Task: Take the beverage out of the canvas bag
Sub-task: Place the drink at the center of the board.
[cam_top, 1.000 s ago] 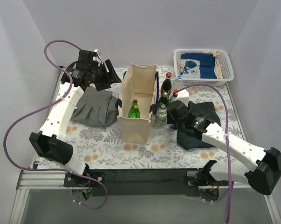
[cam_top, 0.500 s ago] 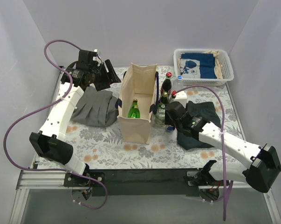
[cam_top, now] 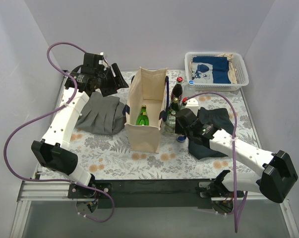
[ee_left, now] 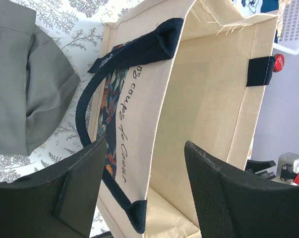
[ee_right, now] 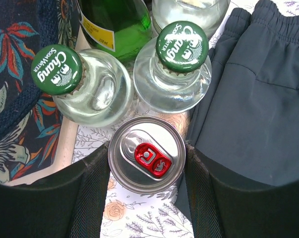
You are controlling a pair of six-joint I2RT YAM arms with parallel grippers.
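Cream canvas bag (cam_top: 144, 134) stood upright mid-table, mouth open, the green bottle (cam_top: 142, 117) standing deep inside. The left gripper (ee_left: 145, 148) hovered off its left rim, fingers spread wide. The right gripper (ee_right: 146, 153), reaching low, straddled a red-tabbed can (ee_right: 147, 171) hemmed by soda bottles (ee_right: 171, 79) and dark shorts (ee_right: 253, 99); whether it squeezed, I couldn't tell.

Cream bag (cam_top: 148, 84) with navy handles (ee_left: 134, 47) and a navy panel (ee_left: 111, 99) of orange-and-teal leaves. Green bottle (cam_top: 143, 117). Tablecloth (cam_top: 114, 154) — white, grey leaves, orange blooms. Grey cloth (cam_top: 99, 115), slate shorts (ee_right: 258, 99). Silver can (ee_right: 147, 159), red tab; clear bottles (ee_right: 97, 94) — green caps (ee_right: 56, 69). White basket (cam_top: 242, 74).
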